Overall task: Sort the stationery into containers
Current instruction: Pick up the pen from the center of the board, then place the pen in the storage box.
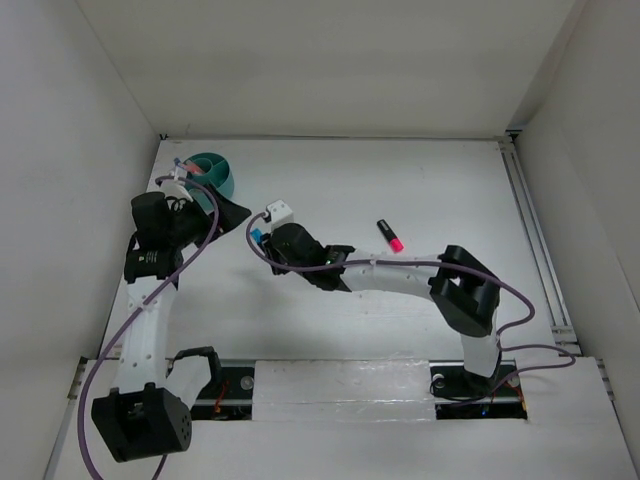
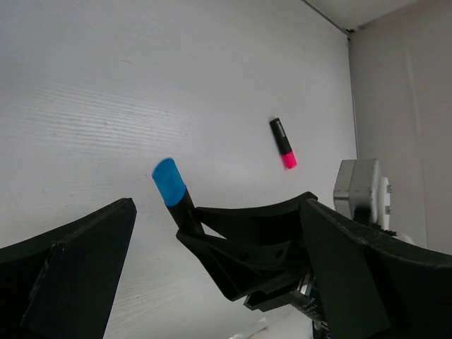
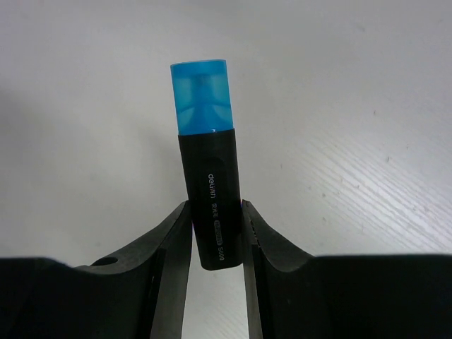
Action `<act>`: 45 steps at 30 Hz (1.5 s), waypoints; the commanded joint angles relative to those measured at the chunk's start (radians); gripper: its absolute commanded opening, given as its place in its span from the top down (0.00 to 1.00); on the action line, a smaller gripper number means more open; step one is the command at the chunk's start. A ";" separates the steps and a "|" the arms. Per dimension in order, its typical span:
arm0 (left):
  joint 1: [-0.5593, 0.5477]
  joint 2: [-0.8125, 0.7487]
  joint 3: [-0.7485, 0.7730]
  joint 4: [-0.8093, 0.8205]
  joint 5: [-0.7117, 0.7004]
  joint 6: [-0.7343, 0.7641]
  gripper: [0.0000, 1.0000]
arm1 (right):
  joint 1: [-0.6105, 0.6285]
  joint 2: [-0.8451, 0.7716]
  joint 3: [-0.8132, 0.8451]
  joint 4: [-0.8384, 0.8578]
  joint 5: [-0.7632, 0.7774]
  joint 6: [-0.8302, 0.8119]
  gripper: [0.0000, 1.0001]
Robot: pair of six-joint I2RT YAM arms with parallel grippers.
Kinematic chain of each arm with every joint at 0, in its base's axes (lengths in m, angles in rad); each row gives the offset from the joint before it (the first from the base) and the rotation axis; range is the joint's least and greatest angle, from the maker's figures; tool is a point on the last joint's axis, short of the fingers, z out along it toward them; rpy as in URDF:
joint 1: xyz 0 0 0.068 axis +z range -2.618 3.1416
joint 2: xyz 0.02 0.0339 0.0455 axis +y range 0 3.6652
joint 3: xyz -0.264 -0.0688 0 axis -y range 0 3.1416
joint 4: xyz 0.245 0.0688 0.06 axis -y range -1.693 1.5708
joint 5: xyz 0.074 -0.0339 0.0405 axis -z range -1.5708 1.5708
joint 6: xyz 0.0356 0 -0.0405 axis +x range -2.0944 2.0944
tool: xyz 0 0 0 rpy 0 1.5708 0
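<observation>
Bright, even, diffuse light fills all three views. The matte white table (image 1: 400, 190) carries only faint, soft-edged shadows across the middle of the overhead frame. At lower centre there, a glossy taped strip (image 1: 340, 385) glares. The black marker with a translucent blue cap (image 3: 209, 176) is sharp, its print readable. The left wrist view's lower corners look soft.

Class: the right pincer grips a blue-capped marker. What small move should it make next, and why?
Probably carry the blue-capped marker leftward, toward the teal tub. The right pincer is shut on its black barrel, so the grasp looks done, but the tub stands to the far left and the marker is not over it yet.
</observation>
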 commanded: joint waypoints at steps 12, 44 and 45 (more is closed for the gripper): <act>0.019 0.022 -0.017 0.088 0.186 0.011 0.03 | 0.052 -0.097 0.062 0.238 0.112 0.130 1.00; 0.019 -0.025 0.010 0.111 0.141 0.002 0.96 | 0.080 -0.151 -0.007 0.318 -0.036 0.130 1.00; 0.019 -0.038 0.010 0.111 0.127 0.002 0.98 | 0.080 -0.151 -0.007 0.318 -0.036 0.130 1.00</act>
